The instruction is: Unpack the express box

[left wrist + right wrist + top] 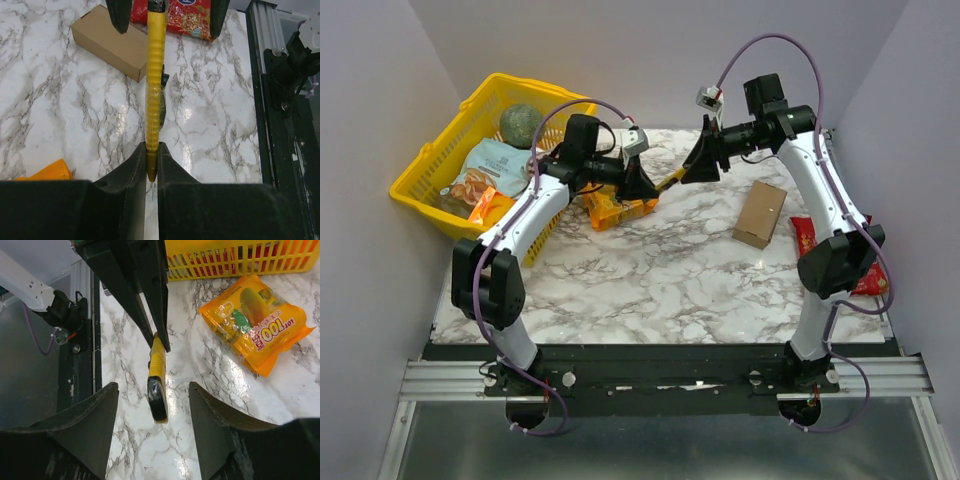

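Your left jaws pinch one end of the yellow cutter (154, 100), your right jaws stand wide apart around its other end holding nothing, so close them on that end, then open the left jaws, before taking the blade to the express box (760, 213), closed on the counter (650, 280) at right.

- Top view: high above the near edge, looking down on the whole marble table (650, 290)
- Left wrist: close in, facing right along yellow cutter (154, 100) toward express box (107, 42)
- Right wrist: close in, facing left toward yellow basket (240, 257); shares the yellow cutter with left wrist
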Motion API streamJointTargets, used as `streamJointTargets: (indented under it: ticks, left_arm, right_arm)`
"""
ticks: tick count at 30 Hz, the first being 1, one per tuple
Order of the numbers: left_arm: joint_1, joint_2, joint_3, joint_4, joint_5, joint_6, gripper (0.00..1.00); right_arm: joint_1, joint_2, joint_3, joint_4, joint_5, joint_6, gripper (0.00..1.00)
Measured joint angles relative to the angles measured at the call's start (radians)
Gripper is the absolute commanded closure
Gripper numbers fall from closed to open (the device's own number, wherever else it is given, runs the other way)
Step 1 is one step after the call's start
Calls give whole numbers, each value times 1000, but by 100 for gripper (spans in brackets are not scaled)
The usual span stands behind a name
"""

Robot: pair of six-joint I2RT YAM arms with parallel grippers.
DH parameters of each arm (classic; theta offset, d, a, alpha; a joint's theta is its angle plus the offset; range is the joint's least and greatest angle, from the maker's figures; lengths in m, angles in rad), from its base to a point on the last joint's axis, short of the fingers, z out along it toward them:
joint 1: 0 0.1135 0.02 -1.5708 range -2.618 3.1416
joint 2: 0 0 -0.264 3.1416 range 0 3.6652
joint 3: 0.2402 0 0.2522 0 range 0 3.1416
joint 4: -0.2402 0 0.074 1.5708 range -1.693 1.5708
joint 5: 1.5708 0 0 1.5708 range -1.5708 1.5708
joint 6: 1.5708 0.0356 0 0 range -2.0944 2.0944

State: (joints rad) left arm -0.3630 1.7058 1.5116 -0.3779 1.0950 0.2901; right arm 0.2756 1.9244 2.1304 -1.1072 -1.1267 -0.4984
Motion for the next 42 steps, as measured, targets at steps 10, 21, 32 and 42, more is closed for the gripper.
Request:
streamJointTargets:
  ticks: [10,21,32,42]
  left_arm:
    - [-38,28,1,176,2,-162,100]
    - [-38,28,-35,388,3,-354,100]
    - [-39,32,-55,470,13,-436,100]
    - [-39,37,-80,561,21,-513,100]
  right_arm:
    - [31,8,6,-2,-10,-7,41]
    - [33,8,6,-1,-8,-3,47]
    - [33,10,6,21,-1,21,58]
    - [33,10,6,52,16,49,64]
